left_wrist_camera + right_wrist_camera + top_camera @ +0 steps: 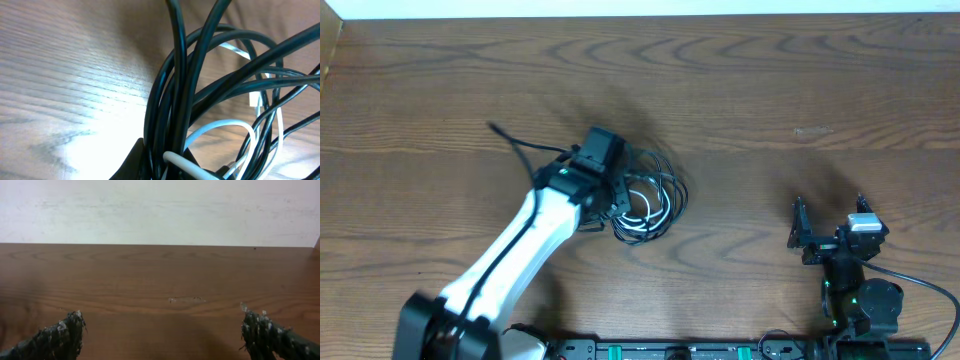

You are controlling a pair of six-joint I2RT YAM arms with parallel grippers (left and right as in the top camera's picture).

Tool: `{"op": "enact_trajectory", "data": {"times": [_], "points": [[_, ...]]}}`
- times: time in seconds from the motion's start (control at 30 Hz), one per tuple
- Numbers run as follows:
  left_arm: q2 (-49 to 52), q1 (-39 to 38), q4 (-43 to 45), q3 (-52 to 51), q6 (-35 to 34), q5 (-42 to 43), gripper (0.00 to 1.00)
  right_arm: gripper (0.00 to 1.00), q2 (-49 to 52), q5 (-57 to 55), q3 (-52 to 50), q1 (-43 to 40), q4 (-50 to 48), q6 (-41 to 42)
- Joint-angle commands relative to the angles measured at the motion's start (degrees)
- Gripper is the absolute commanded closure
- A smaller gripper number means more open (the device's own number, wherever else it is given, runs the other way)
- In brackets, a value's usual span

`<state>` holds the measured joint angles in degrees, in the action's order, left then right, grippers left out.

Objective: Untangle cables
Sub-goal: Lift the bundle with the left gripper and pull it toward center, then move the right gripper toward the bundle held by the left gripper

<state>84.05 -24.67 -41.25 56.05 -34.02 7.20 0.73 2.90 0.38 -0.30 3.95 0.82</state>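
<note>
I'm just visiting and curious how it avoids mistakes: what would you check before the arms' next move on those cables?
1. Left jaws over the bundle: ok.
2. Left jaws holding a strand: ok, closed on the cables.
3. Right jaws open, empty: ok.
4. Right arm near the bundle: not ok, it sits well aside.
5. Black cable free of white cable: not ok, looped together.

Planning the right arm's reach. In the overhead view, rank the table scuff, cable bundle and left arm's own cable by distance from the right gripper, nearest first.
1. Table scuff, just beyond the right gripper.
2. Cable bundle, centre-left.
3. Left arm's own cable, far left.
</note>
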Motion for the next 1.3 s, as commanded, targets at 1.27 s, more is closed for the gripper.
{"op": "enact_trajectory", "data": {"times": [1.27], "points": [[-11.19, 10.03, -0.68, 2.01, -23.02, 6.32, 0.93, 0.01, 13.6, 10.58, 23.71, 0.37, 24.04, 3.78]]}}
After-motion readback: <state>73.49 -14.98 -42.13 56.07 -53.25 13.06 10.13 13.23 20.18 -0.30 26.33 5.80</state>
